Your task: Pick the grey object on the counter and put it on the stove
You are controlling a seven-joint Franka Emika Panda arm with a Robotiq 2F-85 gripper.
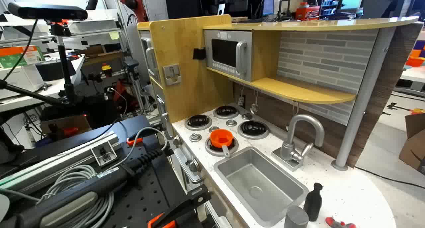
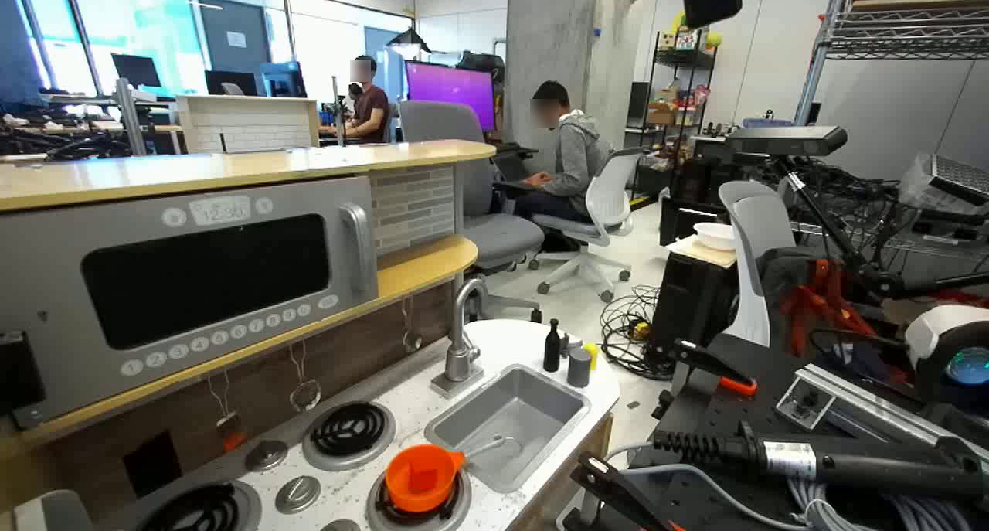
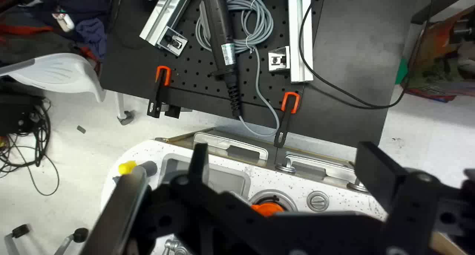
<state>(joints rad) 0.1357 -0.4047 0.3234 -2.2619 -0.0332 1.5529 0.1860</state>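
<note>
And there stood the gripper (image 3: 284,158), low in the wrist view, black fingers (image 3: 376,173) spread wide, tips toward its top edge, a broad gap between!

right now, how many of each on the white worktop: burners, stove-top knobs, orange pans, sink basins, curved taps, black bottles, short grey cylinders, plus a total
Burners: 4
Stove-top knobs: 4
Orange pan: 1
Sink basin: 1
Curved tap: 1
Black bottle: 1
Short grey cylinder: 1
Total: 13
</note>
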